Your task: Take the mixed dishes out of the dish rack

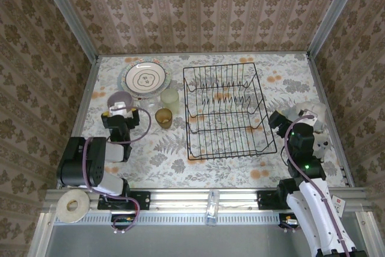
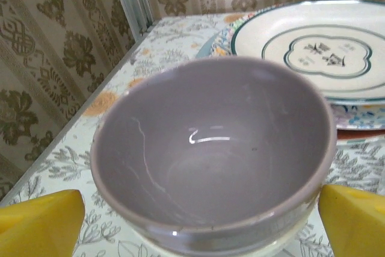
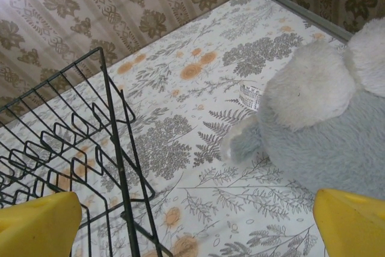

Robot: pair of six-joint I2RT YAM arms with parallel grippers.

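On my left side, the left gripper (image 2: 198, 236) is spread wide, its yellow fingertips (image 2: 39, 221) either side of the lilac bowl (image 2: 210, 148) and pinching nothing. The bowl sits on the table (image 1: 198, 170) at the left, outside the rack. A cream rim (image 2: 264, 250) shows under it, so I judge it is nested in a second bowl. It looks glazed, hard and slick: stiff enough for a firm pinch, but brittle, and a squeeze across the round outside could slip. I would take the rim, one finger inside and one outside, and lift slowly in case the lower bowl sticks.

Just behind it lies the patterned plate (image 1: 144, 78), flat on others. Flat plates give little edge to grab, so I would leave them be.

Right of the bowl stand the green cup (image 1: 170, 97) and, nearer me, the amber cup (image 1: 163, 117), both upright and light-looking; a rim pinch would suit them.

The rack (image 1: 228, 112) is mid-table and I see only bare wires in it, so unloading looks done. It is rigid wire, awkward rather than fragile.

On my right, the right gripper (image 3: 192, 233) hangs fully spread and empty between the rack's corner and a grey plush toy (image 3: 325, 124), which is soft and not my concern.
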